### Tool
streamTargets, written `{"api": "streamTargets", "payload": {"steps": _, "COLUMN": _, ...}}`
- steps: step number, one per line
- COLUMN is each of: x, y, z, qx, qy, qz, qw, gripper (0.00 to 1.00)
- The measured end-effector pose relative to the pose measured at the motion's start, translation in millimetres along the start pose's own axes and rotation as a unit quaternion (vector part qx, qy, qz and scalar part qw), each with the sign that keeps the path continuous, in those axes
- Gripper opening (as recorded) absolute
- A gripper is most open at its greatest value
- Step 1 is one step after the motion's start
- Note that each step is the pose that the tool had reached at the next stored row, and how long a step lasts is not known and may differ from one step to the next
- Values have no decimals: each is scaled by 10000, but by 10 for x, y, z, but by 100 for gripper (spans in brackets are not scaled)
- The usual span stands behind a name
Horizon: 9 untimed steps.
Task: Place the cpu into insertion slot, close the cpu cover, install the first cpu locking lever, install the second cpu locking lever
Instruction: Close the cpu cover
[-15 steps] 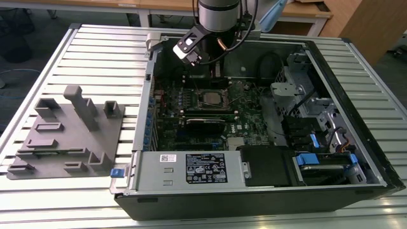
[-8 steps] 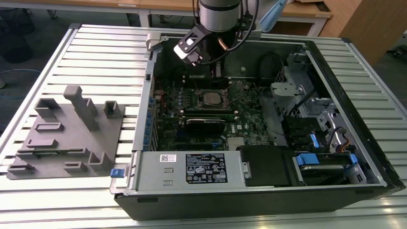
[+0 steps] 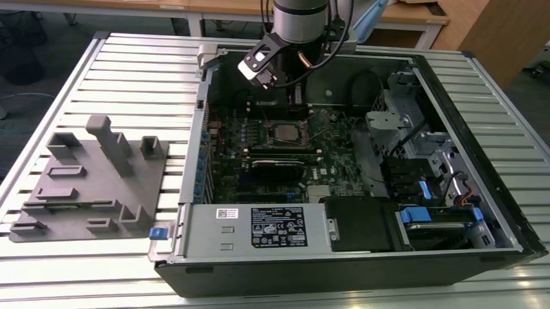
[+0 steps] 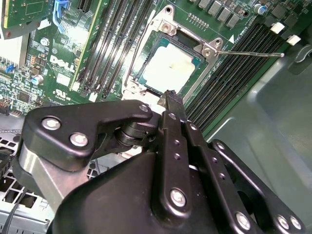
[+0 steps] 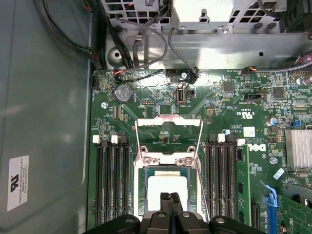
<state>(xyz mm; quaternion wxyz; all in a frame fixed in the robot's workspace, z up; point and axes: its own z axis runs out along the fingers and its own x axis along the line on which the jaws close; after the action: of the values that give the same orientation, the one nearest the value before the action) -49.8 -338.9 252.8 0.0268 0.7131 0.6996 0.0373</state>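
Note:
The cpu [image 5: 168, 184] lies flat in the insertion slot [image 5: 155, 160] on the green motherboard, its pale metal top facing up; it also shows in the second wrist view as the cpu [image 4: 165, 67]. The cpu cover [image 5: 168, 118] is swung back open beyond the slot, with the board visible through its cut-out. My gripper [image 5: 169, 197] is shut, its black fingertips pressed together just over the chip's near edge with nothing between them. A thin locking lever [image 4: 248, 53] sticks out sideways, unlatched. In the exterior view the gripper [image 3: 295, 102] hangs over the slot [image 3: 288, 133].
The motherboard sits inside an open computer case [image 3: 481, 84] on a slatted table. Black memory slots [image 5: 112, 185] flank the socket on both sides. A power supply [image 3: 249, 225] and drive bays [image 3: 429, 219] fill the near end. A grey fixture [image 3: 86, 180] stands on the exterior view's left.

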Motion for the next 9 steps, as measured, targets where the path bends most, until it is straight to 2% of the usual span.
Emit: {"api": "streamTargets", "payload": {"steps": 9, "x": 0, "y": 2, "z": 0, "qx": 0, "qy": 0, "qz": 0, "qw": 10000, "gripper": 11}}
